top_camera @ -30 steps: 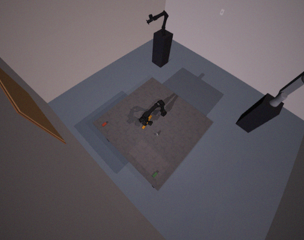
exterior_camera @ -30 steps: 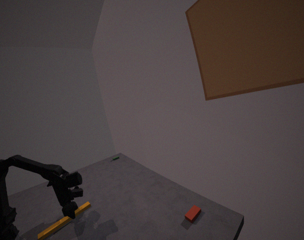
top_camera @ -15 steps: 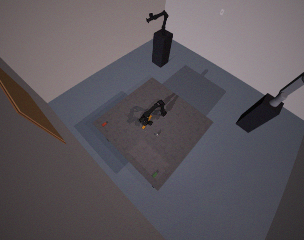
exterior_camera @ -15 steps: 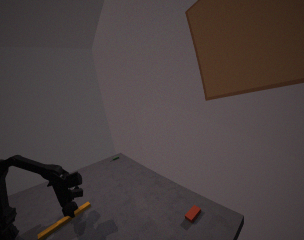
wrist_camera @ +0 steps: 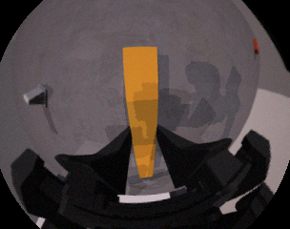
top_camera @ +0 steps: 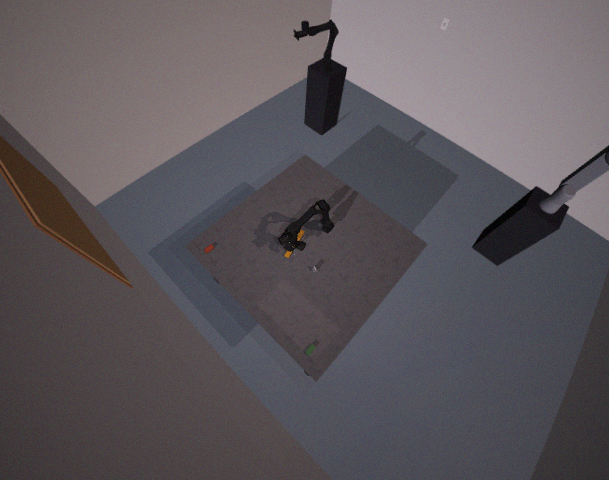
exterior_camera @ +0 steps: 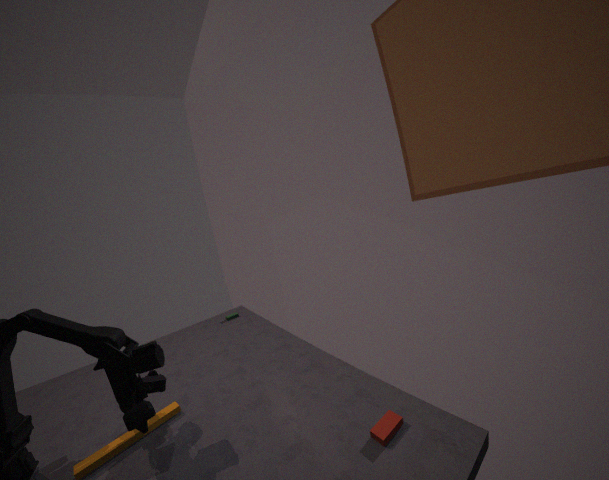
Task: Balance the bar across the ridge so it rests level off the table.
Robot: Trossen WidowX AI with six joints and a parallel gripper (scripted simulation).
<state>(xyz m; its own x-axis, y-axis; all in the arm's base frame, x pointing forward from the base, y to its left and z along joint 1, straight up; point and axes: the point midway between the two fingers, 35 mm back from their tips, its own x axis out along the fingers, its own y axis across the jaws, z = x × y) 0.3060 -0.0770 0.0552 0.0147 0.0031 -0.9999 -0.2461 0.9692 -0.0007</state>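
Observation:
A long orange bar (top_camera: 287, 254) (exterior_camera: 105, 455) (wrist_camera: 140, 72) lies flat on the table (top_camera: 376, 253) (exterior_camera: 294, 382) or very close above it. My gripper (exterior_camera: 143, 427) (wrist_camera: 144, 131) is shut on the bar, with one dark finger on each of its long sides. The bar sticks out past both sides of the fingers. A small grey-white piece (top_camera: 314, 268) (wrist_camera: 35, 94), which looks like the ridge, stands on the table apart from the bar, to its left in the wrist view. It is too small to tell its exact shape.
A red block (top_camera: 208, 248) (exterior_camera: 386, 427) (wrist_camera: 256, 46) lies near one table edge. A green block (top_camera: 310, 348) (exterior_camera: 232, 316) lies near a far corner. Two other arms stand on dark pedestals (top_camera: 322, 98) (top_camera: 521, 227) off the table. A brown panel (top_camera: 51, 211) (exterior_camera: 500, 93) hangs beyond the table.

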